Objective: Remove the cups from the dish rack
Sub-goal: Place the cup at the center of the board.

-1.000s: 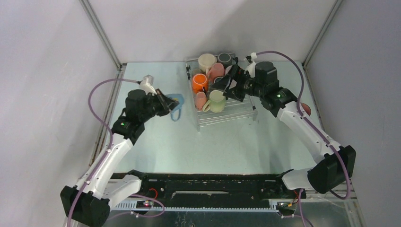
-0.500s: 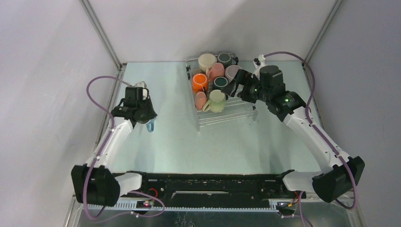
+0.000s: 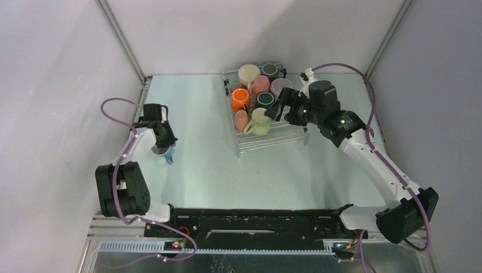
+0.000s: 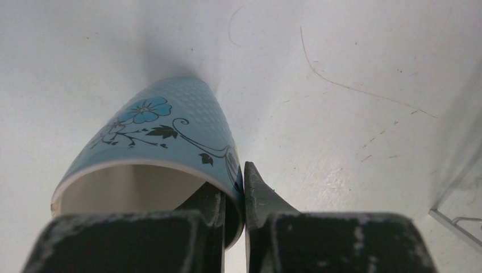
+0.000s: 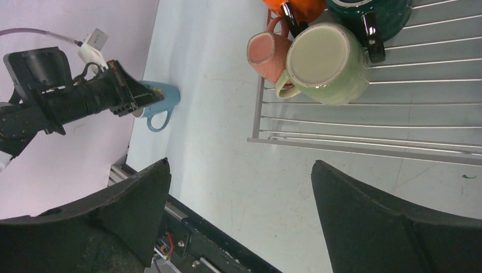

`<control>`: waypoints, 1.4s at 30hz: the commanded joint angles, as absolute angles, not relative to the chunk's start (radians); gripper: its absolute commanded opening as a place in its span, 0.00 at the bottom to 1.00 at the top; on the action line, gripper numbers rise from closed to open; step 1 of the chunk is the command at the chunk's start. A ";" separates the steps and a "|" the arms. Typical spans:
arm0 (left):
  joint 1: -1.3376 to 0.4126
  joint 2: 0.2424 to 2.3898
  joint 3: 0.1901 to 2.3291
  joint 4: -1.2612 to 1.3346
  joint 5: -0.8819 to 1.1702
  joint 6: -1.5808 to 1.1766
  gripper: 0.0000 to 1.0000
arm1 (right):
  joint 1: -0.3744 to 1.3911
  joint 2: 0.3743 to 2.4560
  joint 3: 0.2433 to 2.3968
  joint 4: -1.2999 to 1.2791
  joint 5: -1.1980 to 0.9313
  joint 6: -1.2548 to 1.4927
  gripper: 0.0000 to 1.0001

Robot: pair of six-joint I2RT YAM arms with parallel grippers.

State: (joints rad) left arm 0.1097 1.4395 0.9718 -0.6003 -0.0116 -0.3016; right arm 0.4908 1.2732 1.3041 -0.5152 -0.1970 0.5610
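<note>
Blue floral mug (image 4: 165, 122) is out of the dish rack (image 3: 281, 135), over at the left side of the table (image 3: 216, 170) and well apart from the rack. Left gripper (image 4: 244, 185) is clamped on its rim, one finger inside, one outside. Mug is tipped, mouth toward the wrist cam, base toward the table. Its shadow sits tight against it, but I can't tell if it's touching or just above. Not let go yet, so I'd call this one mid-placement, not done.

Left in the rack, all bunched toward the left side:
- cream mug (image 3: 248, 74)
- dark grey mug (image 3: 269, 70)
- pink mug (image 3: 260, 85)
- mauve mug (image 3: 279, 86)
- orange mug (image 3: 240, 98)
- greyish cup behind the orange one
- dark teal mug (image 3: 264, 100)
- small pink mug (image 3: 241, 120)
- pale green mug (image 3: 260, 121)

That's nine I can count. Anything tucked under or behind them I can't see. Near right part of the rack is bare wire.

Right gripper (image 3: 277, 107) hangs over the rack's right side, just beside the teal and green mugs. Jaws spread wide, nothing in them. Its wrist view looks down on the green and small pink mugs at the near edge of the cluster.

Judgement: early in the job. One mug nearly delivered, nine or more to go. Green or teal looks like the easiest next grab for the right arm. The mugs are packed touching, so pulling one could nudge its neighbours.
</note>
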 commanded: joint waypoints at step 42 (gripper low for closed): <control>0.134 1.180 0.940 -0.380 0.167 -0.344 1.00 | 0.556 1.424 1.368 -0.578 -0.073 0.493 1.00</control>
